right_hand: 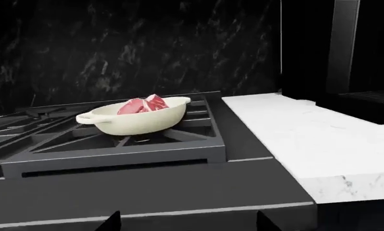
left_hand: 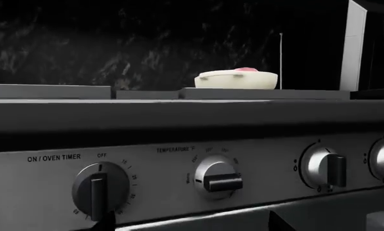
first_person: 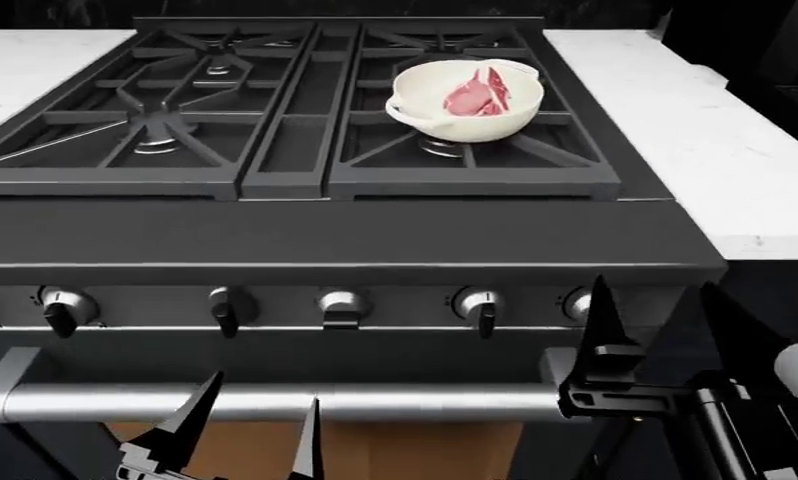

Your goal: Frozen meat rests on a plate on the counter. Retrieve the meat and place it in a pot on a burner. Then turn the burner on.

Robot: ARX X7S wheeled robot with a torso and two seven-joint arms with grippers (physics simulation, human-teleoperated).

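Note:
The red-pink meat (first_person: 475, 92) lies in the cream pot (first_person: 499, 122) on the front right burner (first_person: 433, 148) of the black stove. The pot also shows in the right wrist view (right_hand: 140, 122) and in the left wrist view (left_hand: 236, 80). My left gripper (first_person: 255, 428) is open and empty, low in front of the oven door, below the row of knobs (first_person: 477, 307). My right gripper (first_person: 659, 320) is open and empty, in front of the stove's right front corner. The plate is out of view. The white counter (first_person: 719, 150) flanks the stove.
Several stove knobs run along the front panel; the left wrist view shows the oven timer knob (left_hand: 99, 188) and the temperature knob (left_hand: 216, 179) close up. The oven door handle (first_person: 372, 402) runs below them. A dark cabinet (right_hand: 365, 57) stands at the far right.

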